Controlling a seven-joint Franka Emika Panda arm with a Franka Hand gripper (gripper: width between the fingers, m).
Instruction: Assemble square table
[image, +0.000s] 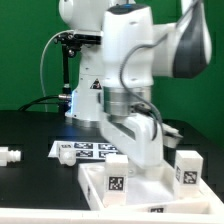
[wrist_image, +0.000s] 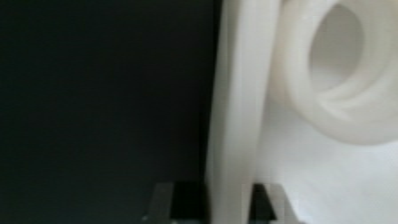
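Where the wrist view fills with white plastic, we see the gripper pinched narrow on the thin raised edge of the tabletop, a dark finger on either side and a round corner socket just beside. The exterior view hides that grip behind the gripper, yet shows us more: the tabletop near the front edge of the black table, one tagged leg upright near the panel's corner on the exterior view's left, another leg towards its right edge, the marker board just behind
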